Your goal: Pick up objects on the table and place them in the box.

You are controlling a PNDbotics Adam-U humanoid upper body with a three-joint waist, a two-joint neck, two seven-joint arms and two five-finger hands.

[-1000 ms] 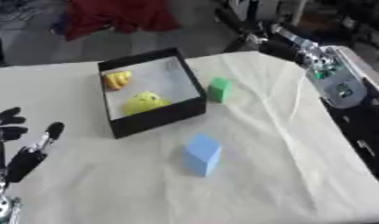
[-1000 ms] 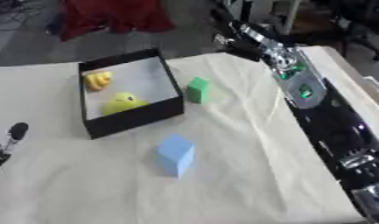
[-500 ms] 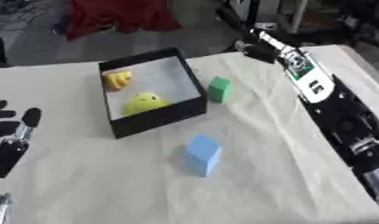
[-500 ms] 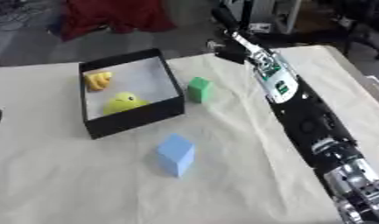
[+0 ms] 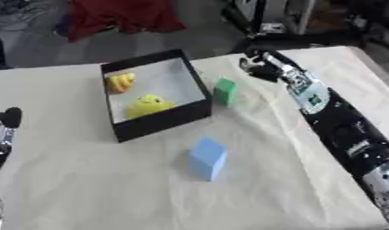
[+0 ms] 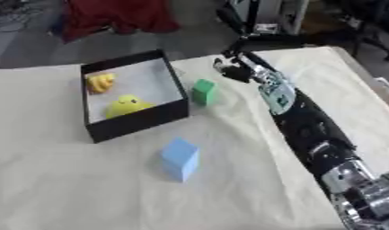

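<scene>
Right hand (image 5: 256,67) near tabletop's far edge, just beside green block (image 5: 225,91); finger spread unclear, holds nothing. Blue block (image 5: 206,157) mid-tabletop. Risk: hand nudges green block against box (image 5: 162,122), tipping it. Left hand (image 5: 4,130) idle at left edge.

A lab or robotics workroom is suggested. A table (image 5: 87,188) covered with a cream cloth is set up as a test surface, with toy-like props laid out on it: a black box (image 5: 152,95), a green block (image 5: 225,91), a blue block (image 5: 206,157). Beyond the far edge a grey floor is seen, with loose cables (image 5: 16,9) at the upper left, a red cloth heap (image 5: 122,15) and metal equipment frames (image 6: 268,15) (possibly racks or stands, too blurred to tell). Dark chair-like or wheeled gear (image 6: 362,22) is seen at the upper right.
</scene>
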